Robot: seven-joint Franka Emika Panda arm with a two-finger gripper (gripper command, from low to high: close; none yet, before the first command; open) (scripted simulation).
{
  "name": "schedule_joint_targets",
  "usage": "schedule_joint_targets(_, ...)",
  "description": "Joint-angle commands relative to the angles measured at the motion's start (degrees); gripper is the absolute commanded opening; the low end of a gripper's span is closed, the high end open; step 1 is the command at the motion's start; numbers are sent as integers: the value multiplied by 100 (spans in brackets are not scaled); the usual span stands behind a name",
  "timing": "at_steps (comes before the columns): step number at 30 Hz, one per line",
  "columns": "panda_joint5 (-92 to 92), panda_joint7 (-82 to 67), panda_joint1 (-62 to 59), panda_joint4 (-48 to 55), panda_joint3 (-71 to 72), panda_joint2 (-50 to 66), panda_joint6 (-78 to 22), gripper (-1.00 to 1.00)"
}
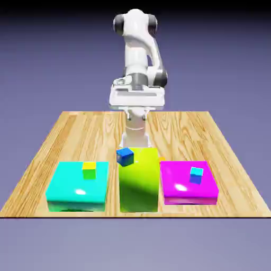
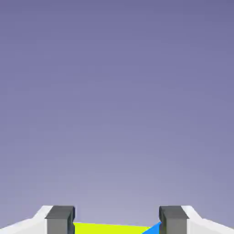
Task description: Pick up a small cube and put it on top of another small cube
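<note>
1. Fingers (image 2: pixel 61 220) spread, nothing pinched; the hand view shows mostly backdrop between them.
2. Blue small cube (image 1: pixel 125 157) sits askew at the tall yellow-green block's (image 1: pixel 138 185) corner, apparently overhanging. Risk: a nudge tips it off.
3. Yellow-green small cube (image 1: pixel 89 170) is on the cyan block (image 1: pixel 69 193); light-blue small cube (image 1: pixel 196 174) is on the magenta block (image 1: pixel 177 185). Which cube to lift is unclear.
4. Risk: a low sideways approach could strike the tall block.

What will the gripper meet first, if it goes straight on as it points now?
Probably nothing: the gripper seems to face plain backdrop. The yellow-green block and blue cube show only low in its view; their depth is unclear.
</note>
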Motion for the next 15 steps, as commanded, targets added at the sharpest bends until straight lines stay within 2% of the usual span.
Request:
schedule_joint_targets(1,32,51,88,-87,52,71,-250,0)
schedule_joint_targets(7,221,360,616,-610,359,496,-1745,0)
schedule_joint_targets(11,832,423,583,-923,1182,873,-2326,0)
schedule_joint_targets(15,1465,360,310,-1060,2013,1127,-2346,0)
